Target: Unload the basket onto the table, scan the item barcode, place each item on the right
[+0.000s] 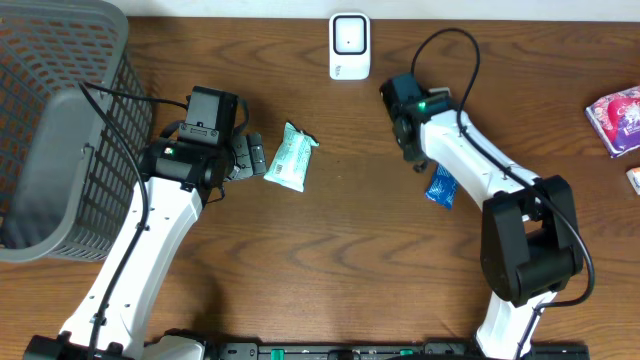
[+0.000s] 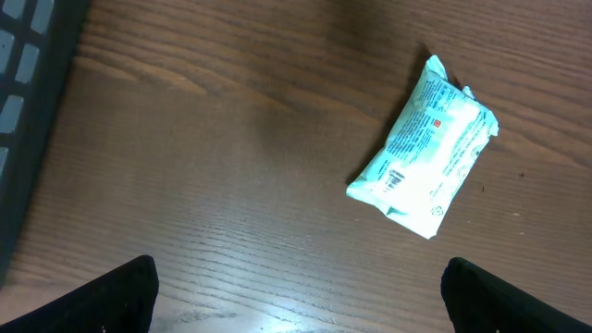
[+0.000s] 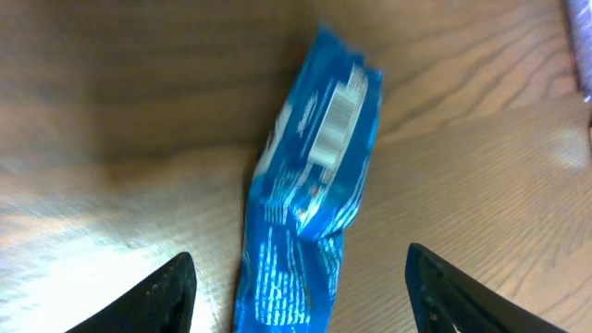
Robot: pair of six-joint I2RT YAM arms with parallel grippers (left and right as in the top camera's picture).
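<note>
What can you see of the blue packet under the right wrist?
The blue packet is a glossy, crinkled pouch, plastic film by the look of it, with white print and a white barcode-like patch facing up near its far end. It lies flat on the wooden table, slightly slanted in the wrist view. The right gripper hangs open over it, a finger on either side, touching nothing.

one basket (image 1: 110, 60), one scanner (image 1: 349, 45), one teal packet (image 1: 290, 158), one blue packet (image 1: 441, 186), one pink packet (image 1: 618, 115).
</note>
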